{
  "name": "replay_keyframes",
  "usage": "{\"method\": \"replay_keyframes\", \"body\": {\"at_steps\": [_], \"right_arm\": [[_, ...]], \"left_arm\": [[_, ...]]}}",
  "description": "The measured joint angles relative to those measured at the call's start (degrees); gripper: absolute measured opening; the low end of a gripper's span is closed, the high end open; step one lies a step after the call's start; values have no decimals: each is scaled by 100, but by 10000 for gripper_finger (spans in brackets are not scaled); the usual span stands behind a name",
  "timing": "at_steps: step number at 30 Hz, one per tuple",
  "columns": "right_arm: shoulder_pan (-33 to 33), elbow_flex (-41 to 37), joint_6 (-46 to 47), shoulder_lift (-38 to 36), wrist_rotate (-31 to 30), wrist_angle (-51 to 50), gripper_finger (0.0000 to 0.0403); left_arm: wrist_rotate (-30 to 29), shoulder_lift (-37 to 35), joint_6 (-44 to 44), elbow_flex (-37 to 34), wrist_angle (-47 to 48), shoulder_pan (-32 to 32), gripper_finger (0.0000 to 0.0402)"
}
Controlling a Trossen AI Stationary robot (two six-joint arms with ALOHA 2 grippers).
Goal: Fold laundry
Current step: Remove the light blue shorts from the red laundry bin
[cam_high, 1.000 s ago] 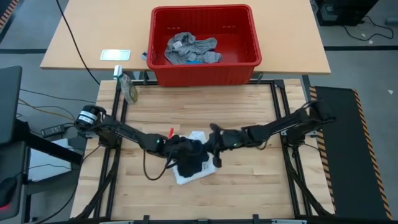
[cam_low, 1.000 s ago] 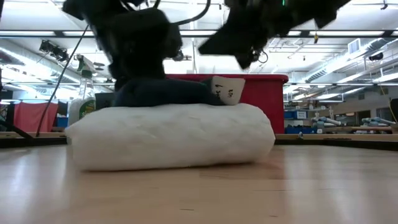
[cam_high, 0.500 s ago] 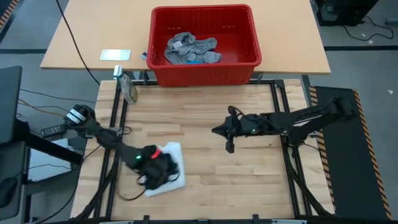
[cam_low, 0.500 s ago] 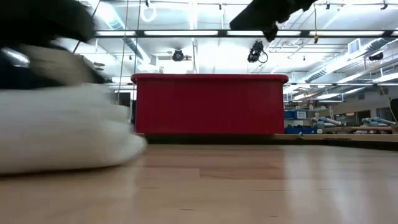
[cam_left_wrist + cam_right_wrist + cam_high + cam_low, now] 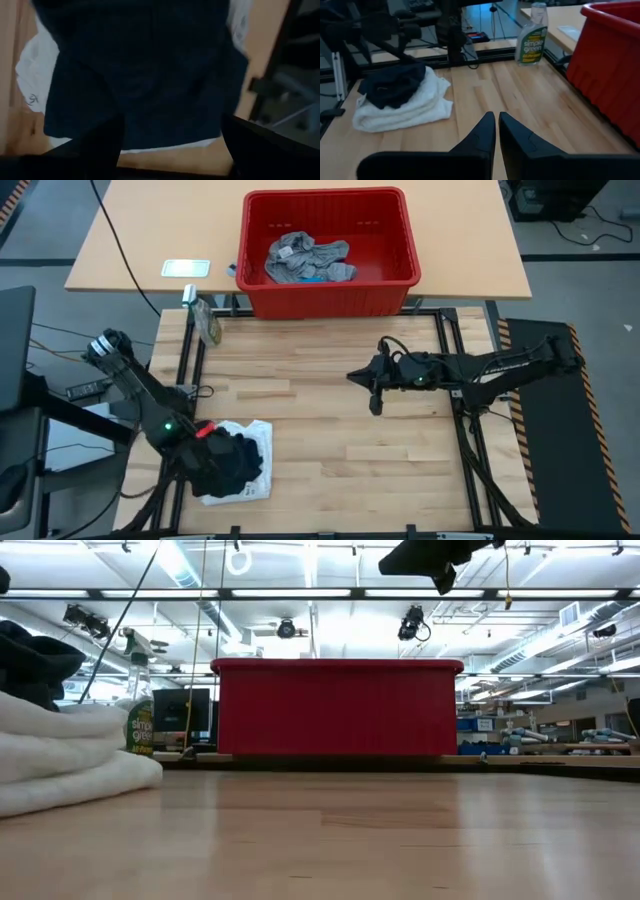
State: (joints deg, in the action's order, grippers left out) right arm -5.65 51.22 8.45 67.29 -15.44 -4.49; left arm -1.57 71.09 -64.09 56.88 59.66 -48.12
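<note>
The left hand (image 5: 215, 470) is hard to make out from above: it merges with the dark navy garment (image 5: 232, 463) under it, and at bench height it is cut off at the picture's edge. Its own camera shows mostly dark cloth, with its fingers (image 5: 100, 145) spread wide on either side of the navy garment and not closed on it. That garment lies on top of a folded white garment (image 5: 250, 485), the pile sitting near the front left corner of the bench (image 5: 330, 430). The left arm reaches in from the left side and bends down over the pile.

The right hand (image 5: 375, 405) hangs above the bench's middle-right, well apart from the pile, its fingers (image 5: 485, 132) pressed almost together and holding nothing. The right arm stretches nearly level from the right side towards the centre.

More laundry, grey garments (image 5: 305, 258) with a bit of bright blue (image 5: 316, 278) showing beneath, lies bunched in the red basket (image 5: 400, 240) beyond the bench's far edge. A spray bottle (image 5: 207, 320) stands near the far left corner.
</note>
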Motion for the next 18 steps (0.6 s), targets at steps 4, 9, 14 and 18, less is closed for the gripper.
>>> {"method": "replay_keyframes", "body": {"at_steps": [4, 9, 14, 18], "right_arm": [[202, 0, 496, 0, 4, 106, 33], [637, 20, 1383, 91, 9, 544, 32], [1096, 501, 1669, 550, 282, 610, 32], [1322, 1000, 1723, 1012, 339, 570, 32]], "left_arm": [[-314, -389, -519, 7, -16, 277, 332], [-2187, -901, -328, 11, -96, 1008, 332], [-3304, -1347, 940, 11, -667, 2436, 327], [-2659, -1490, 3057, 11, -2412, 3953, 314]]}}
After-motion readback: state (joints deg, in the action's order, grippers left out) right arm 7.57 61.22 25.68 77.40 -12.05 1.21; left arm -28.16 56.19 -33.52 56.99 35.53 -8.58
